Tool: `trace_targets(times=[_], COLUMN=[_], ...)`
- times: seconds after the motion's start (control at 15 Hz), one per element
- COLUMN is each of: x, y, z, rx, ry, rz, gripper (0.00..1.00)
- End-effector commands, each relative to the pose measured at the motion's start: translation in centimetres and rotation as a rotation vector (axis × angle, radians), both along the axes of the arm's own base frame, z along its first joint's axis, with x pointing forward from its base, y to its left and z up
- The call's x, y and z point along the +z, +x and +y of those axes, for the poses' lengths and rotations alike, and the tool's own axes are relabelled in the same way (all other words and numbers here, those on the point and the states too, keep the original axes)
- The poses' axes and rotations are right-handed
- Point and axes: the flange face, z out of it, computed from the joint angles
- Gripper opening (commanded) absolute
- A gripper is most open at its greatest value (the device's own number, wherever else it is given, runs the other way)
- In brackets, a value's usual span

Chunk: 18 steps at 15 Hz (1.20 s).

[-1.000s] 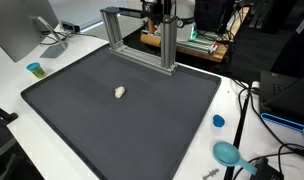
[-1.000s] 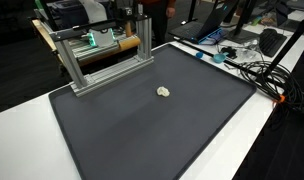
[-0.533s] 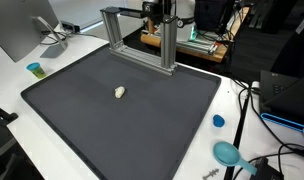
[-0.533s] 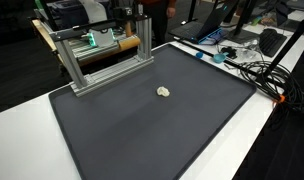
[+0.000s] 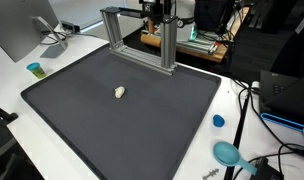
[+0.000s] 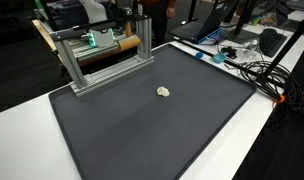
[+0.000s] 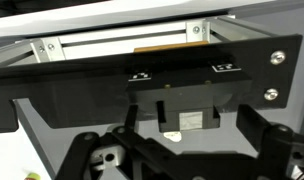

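A small cream-coloured lump [image 5: 119,92] lies alone on a large black mat [image 5: 82,125] on a white table; it shows in both exterior views [image 6: 164,92]. In the wrist view it is a pale spot [image 7: 172,136] far below, between my dark fingers. My gripper [image 7: 190,120] is open and empty, its jaws wide apart. It hangs high at the back, by the aluminium frame [image 5: 142,45], well away from the lump. In the exterior views the gripper is mostly cut off at the top edge.
The aluminium frame [image 6: 102,55] stands on the mat's far edge. A small yellow-green tub with a blue top [image 5: 34,69], a blue lid [image 5: 218,121] and a teal scoop [image 5: 227,153] lie on the white table. A monitor [image 5: 17,25] and cables [image 6: 247,65] surround it.
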Motion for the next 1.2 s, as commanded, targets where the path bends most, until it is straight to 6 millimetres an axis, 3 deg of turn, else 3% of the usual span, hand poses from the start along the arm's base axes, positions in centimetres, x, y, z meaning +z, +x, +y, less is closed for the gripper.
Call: trace_targets(times=[0.0, 0.13, 0.27, 0.33, 0.47, 0.6, 0.87, 0.93, 1.0, 1.07, 1.13], x=[0.0, -0.1, -0.1, -0.2, -0.2, -0.2, -0.4, -0.3, -0.2, -0.2, -0.2], y=[-0.6, -1.3, -1.6, -1.6, -1.7, -1.7, -1.6, -1.6, -1.6, -1.6, -1.6], z=[0.0, 0.3, 0.5, 0.5, 0.7, 0.8, 0.8, 0.8, 0.8, 0.8, 0.8], rx=[0.012, 0.014, 0.011, 0.006, -0.001, -0.001, 0.008, 0.011, 0.014, 0.015, 0.026], ry=[-0.003, -0.012, -0.017, -0.021, -0.025, -0.027, -0.033, -0.029, -0.025, -0.027, -0.024], rz=[0.013, 0.007, -0.007, -0.009, -0.015, -0.014, 0.003, 0.003, 0.006, 0.006, 0.008], gripper=[1.00, 0.99, 0.91, 0.78, 0.74, 0.60, 0.64, 0.72, 0.69, 0.78, 0.72])
